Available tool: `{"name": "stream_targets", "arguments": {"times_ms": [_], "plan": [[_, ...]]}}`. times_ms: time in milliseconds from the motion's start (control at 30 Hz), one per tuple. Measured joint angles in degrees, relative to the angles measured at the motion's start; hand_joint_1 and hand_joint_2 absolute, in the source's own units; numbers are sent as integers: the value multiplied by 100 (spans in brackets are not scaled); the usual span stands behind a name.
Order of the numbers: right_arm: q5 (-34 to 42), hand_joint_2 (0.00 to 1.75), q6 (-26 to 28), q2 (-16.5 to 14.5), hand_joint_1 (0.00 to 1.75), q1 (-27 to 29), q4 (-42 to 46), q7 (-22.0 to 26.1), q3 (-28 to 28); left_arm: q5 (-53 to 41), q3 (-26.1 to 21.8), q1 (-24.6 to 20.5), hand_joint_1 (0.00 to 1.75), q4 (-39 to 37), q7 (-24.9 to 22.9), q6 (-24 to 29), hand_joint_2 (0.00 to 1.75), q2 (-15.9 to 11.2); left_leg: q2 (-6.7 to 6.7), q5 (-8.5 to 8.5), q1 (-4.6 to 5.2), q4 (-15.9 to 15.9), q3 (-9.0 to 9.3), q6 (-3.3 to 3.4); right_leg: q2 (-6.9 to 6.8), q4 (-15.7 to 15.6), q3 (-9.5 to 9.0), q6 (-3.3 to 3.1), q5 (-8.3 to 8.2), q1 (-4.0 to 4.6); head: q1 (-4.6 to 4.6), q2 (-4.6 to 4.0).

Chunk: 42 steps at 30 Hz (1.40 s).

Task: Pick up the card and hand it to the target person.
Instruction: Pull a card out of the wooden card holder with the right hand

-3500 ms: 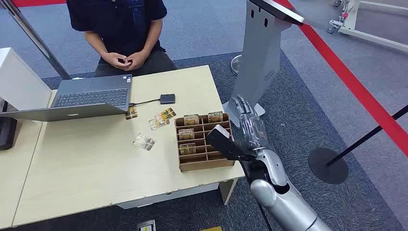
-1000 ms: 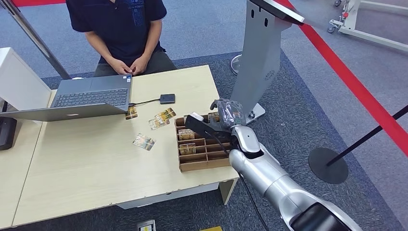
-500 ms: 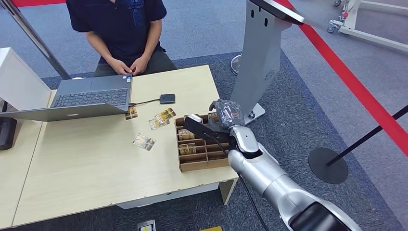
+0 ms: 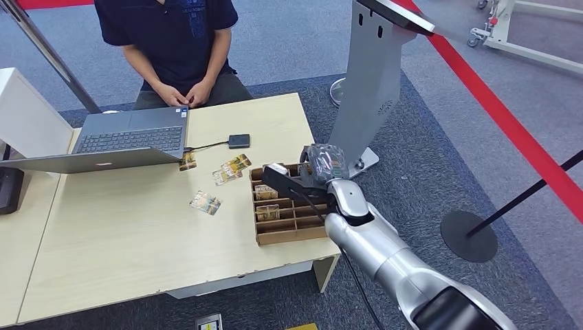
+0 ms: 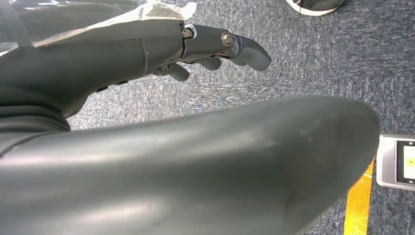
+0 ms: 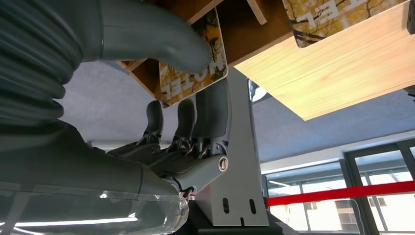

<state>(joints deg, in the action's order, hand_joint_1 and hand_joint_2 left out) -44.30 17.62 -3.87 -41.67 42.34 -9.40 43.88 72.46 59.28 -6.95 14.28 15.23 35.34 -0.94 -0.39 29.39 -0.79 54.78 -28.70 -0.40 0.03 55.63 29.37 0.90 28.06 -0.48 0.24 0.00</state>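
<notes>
Card (image 6: 193,73) stands in the wooden organizer (image 4: 292,234) at center frame, pinched at its exposed edge by the right hand (image 6: 161,112), thumb against fingers. Thin, stiff and probably slick, it should be gripped across its faces. Left hand (image 5: 147,54) hangs with fingers apart, holding nothing.

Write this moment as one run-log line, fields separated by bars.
right hand pinches card at wooden organizer | left hand open, hanging | person seated, waiting
</notes>
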Motion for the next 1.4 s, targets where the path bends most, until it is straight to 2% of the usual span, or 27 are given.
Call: {"name": "stream_targets", "arguments": {"times_ms": [167, 533, 800, 933, 1100, 1267, 1400], "plan": [[-11, 175, 36, 0, 126, -11, -19, -1, 3, -1, 0, 1, 0, -2, 1, 0, 0, 0, 0, 0, 0, 0, 0, 0, 0, 0, 0, 0, 0, 0, 0, 0], [-40, 175, 116, -2, 135, -11, -19, 63, 3, -4, 0, 1, 0, -3, 7, -2, 0, 0, 0, -1, 0, 0, 1, 0, 0, 0, 0, 0, 0, 0, 0, 0], [-307, 175, 78, 4, 149, 6, 173, 4, 3, -2, 0, 2, 0, -7, 7, -5, 0, 0, 0, -1, 0, 1, 2, -1, 0, 1, 0, 0, 0, 0, 0, 0], [-513, 175, -117, 54, 162, 47, 508, -171, 0, -4, 0, 4, 0, -8, 8, -22, 0, 0, 0, -1, 0, 1, 2, -1, 0, 1, 1, 0, 0, 0, 0, 0], [-692, 175, -509, 209, 169, 134, 1169, -403, -13, -29, 0, 6, 0, -15, 9, -71, 0, 0, 0, -1, 0, 1, 1, -1, 0, 0, 2, 0, 0, 0, 0, 0], [-707, 175, -918, 384, 172, 248, 1903, -476, -24, -42, 0, 8, 0, -26, 7, -87, 0, 0, 1, -1, 1, 1, 2, -1, 0, 0, 2, 0, 0, 0, 0, 0], [-416, 175, -1214, 480, 168, 329, 2491, -343, -25, -38, 0, 8, 0, -30, 6, -85, 0, 0, 1, -1, 0, 1, 2, -1, 0, 0, 3, 0, 0, 0, 0, 0]]}}
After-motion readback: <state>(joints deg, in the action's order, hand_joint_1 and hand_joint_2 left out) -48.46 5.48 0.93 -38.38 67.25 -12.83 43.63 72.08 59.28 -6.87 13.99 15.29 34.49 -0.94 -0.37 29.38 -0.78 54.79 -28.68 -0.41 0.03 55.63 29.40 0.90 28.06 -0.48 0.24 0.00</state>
